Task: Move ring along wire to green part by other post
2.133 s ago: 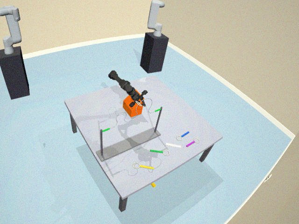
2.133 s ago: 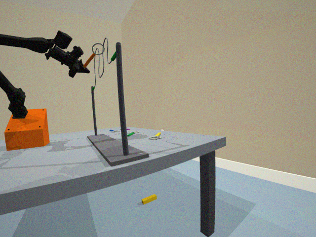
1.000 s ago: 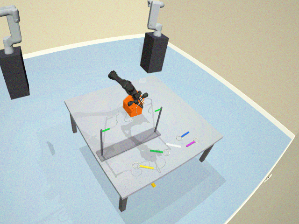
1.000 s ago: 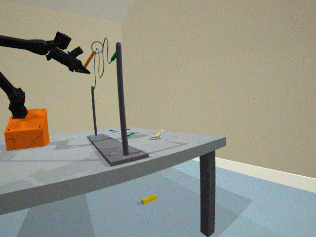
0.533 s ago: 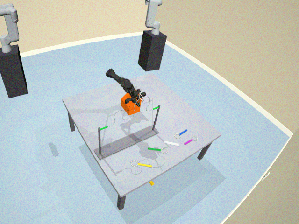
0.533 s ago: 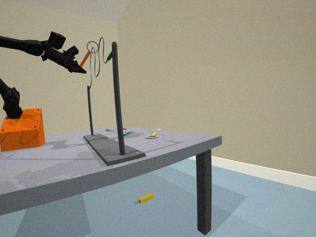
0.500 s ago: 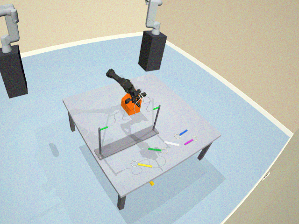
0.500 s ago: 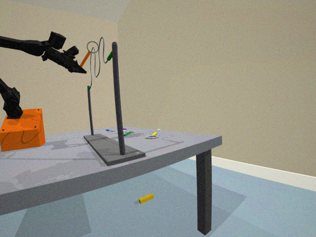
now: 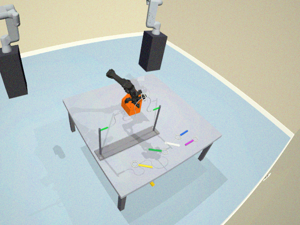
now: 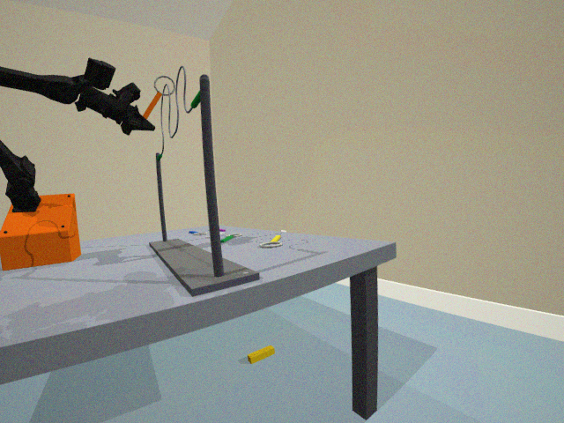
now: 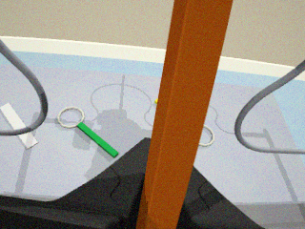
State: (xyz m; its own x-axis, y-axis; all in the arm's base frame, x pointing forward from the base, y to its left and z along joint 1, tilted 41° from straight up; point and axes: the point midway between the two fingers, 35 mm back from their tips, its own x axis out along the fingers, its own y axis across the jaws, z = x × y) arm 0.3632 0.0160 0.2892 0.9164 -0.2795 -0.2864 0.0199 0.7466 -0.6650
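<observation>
Gripper [image 10: 144,122] clamped on orange handle [image 10: 152,105], held high above table [image 10: 291,255]. Ring [image 10: 165,85] sits up among the grey wire [image 10: 175,114] loops, between the 2 posts, nearer the back post. No readable labels or markings anywhere.

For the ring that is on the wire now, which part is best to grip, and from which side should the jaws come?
Grip the orange handle, a straight flat-sided bar sticking out from the ring. Come from the handle's free end, on the side away from the grey wire, so the jaws stay clear of it. The gripper holds it this way, jaws shut on its flat sides.
</observation>
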